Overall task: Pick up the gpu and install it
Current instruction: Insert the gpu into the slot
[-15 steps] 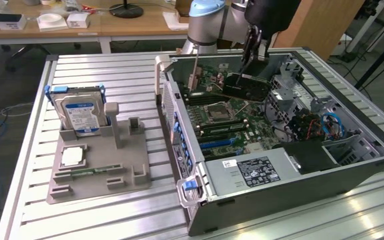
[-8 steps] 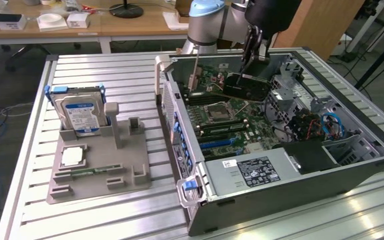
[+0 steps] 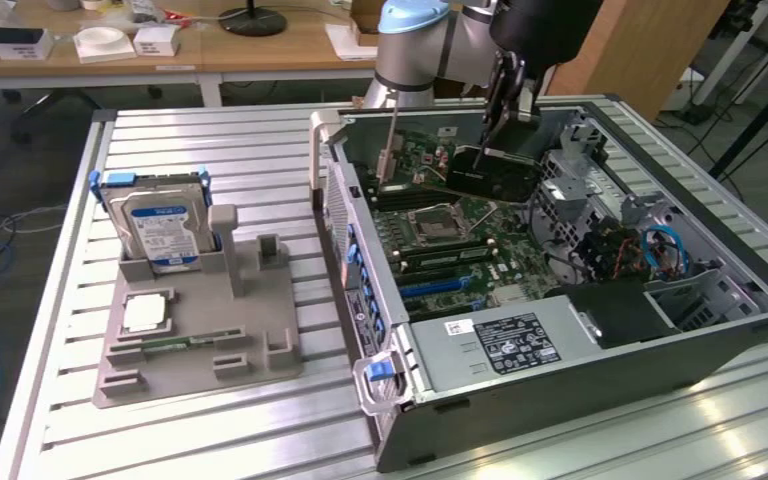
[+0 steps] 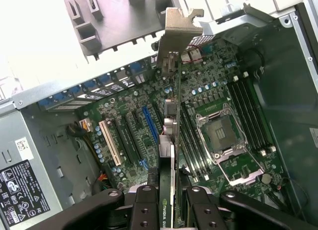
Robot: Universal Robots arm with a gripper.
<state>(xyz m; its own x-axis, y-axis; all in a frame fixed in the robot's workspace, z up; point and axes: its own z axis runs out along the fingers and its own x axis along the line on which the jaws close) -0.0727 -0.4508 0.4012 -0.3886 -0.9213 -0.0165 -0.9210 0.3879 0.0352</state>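
The gpu (image 3: 491, 172) is a dark flat card with a silver bracket at one end. It hangs well above the motherboard (image 3: 471, 250) inside the open computer case (image 3: 558, 380). My gripper (image 3: 502, 135) comes down from above and is shut on the card's upper edge. In the wrist view the gpu (image 4: 171, 140) runs edge-on away from my gripper (image 4: 170, 202), clamped between the black fingers (image 4: 144, 210). Its bracket reaches the case's rear wall. The card hangs over the expansion slots, beside the blue slot (image 4: 149, 123).
A grey holder (image 3: 197, 330) on the slatted table (image 3: 224, 140) carries a hard drive (image 3: 157, 225), a processor chip (image 3: 144, 312) and a memory stick (image 3: 177, 343). Inside the case are the processor socket (image 4: 221, 133), a power supply (image 3: 504, 340) and a drive cage (image 3: 664, 250).
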